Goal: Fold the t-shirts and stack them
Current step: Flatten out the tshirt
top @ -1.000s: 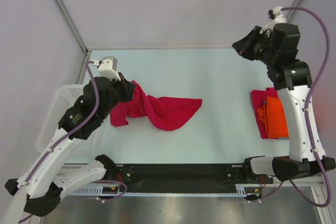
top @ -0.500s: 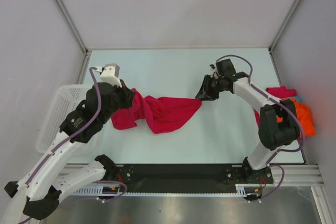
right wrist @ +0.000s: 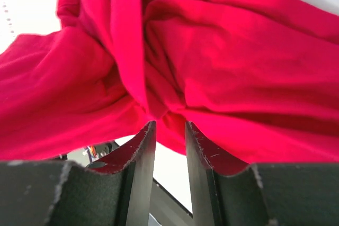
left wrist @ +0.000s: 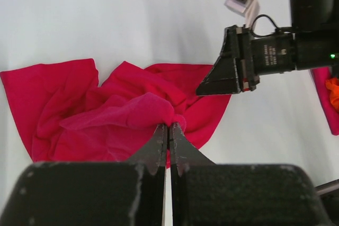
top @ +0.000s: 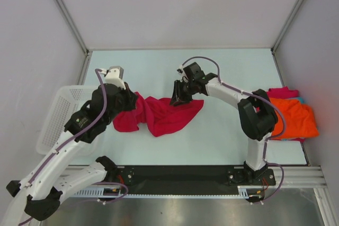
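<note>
Though lying stacked at the right edge of the top view, orange cloth t-shirt [top: 294, 121] over a magenta-pink one [top: 282, 92], a teal sliver [top: 300, 99] showing between: looks like the finished part. Left to do: crumpled crimson red cloth t-shirt [top: 170, 116], centre-left on the pale table [top: 222, 136], not yet spread or folded. Left gripper [left wrist: 168, 126] pinched fully shut on a bunched ridge of it. Right gripper [right wrist: 165, 125] part open at its upper edge, holding nothing. Judged roughly 3 of 4 done.

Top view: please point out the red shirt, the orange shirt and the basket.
red shirt [top: 159, 117]: top view, middle of the crumpled cloth.
orange shirt [top: 296, 120]: top view, middle of its upper side.
basket [top: 53, 115]: top view, its white lattice wall.
</note>
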